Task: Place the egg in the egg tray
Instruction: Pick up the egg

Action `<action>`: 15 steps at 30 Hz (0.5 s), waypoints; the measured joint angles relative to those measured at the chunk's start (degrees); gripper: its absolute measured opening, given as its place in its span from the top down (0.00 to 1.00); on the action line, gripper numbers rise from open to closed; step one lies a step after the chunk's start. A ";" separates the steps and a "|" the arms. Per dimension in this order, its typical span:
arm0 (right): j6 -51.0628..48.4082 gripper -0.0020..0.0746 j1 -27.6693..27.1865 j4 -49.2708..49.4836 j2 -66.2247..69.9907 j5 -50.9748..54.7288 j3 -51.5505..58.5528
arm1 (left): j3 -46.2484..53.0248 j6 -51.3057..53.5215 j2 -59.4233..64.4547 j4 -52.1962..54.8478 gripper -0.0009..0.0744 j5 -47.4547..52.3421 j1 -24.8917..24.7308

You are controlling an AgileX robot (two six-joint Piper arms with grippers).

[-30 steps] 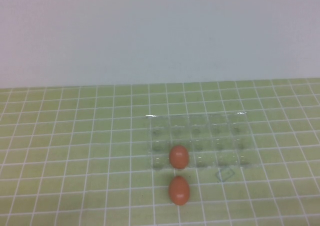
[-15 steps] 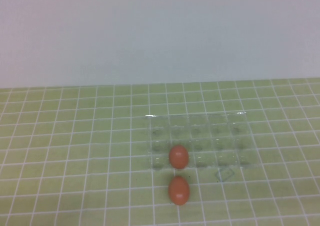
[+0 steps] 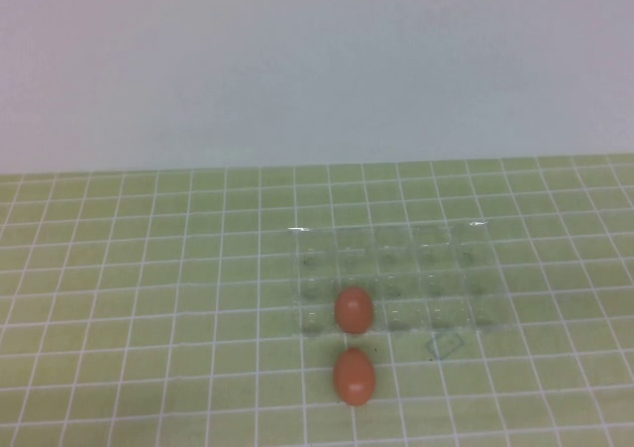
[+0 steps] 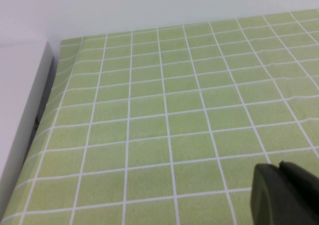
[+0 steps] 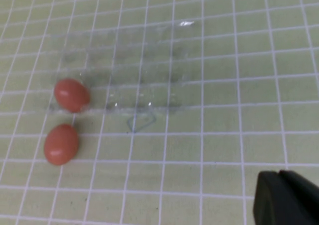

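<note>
An orange-brown egg [image 3: 354, 376] lies on the green checked mat just in front of the clear egg tray [image 3: 416, 269]. A second egg [image 3: 354, 309] sits in a front-row cup of the tray, second from its left end. Both eggs also show in the right wrist view, the loose one [image 5: 61, 143] and the one in the tray [image 5: 72, 95], with the tray [image 5: 139, 60] beside them. My right gripper [image 5: 279, 177] is shut and empty, well away from the eggs. My left gripper [image 4: 279, 169] is shut and empty over bare mat. Neither gripper shows in the high view.
A small clear plastic scrap [image 3: 446, 345] lies in front of the tray's right half. A white wall [image 3: 317, 60] rises behind the mat. A white ledge [image 4: 20, 115] borders the mat in the left wrist view.
</note>
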 joint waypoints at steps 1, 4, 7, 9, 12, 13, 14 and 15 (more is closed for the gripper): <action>0.00 0.98 1.28 -0.57 1.24 -0.22 -0.12 | 0.00 0.00 0.00 0.00 0.99 0.00 0.00; 0.00 0.98 6.41 -3.75 5.65 -1.69 -0.12 | 0.00 0.00 0.00 0.00 0.99 0.00 0.00; 0.12 0.98 12.60 -6.26 10.63 -3.80 -0.23 | 0.00 0.00 0.00 0.00 0.99 0.00 0.00; 0.22 0.98 16.67 -7.19 14.45 -4.66 -0.83 | 0.00 0.00 0.00 0.00 0.99 0.00 0.00; 1.34 0.98 21.46 -7.43 20.74 -4.78 -3.34 | 0.00 0.00 0.00 0.00 0.99 0.00 0.00; 1.70 0.97 22.62 -7.43 22.76 -4.78 -4.62 | 0.00 0.00 0.00 0.00 0.99 0.00 0.00; 2.39 0.96 23.99 -7.43 25.39 -4.65 -6.04 | 0.00 0.00 0.00 0.00 0.99 0.00 0.00; 3.08 0.93 25.26 -7.43 28.12 -4.40 -7.68 | 0.00 0.00 0.00 0.00 0.99 0.00 0.00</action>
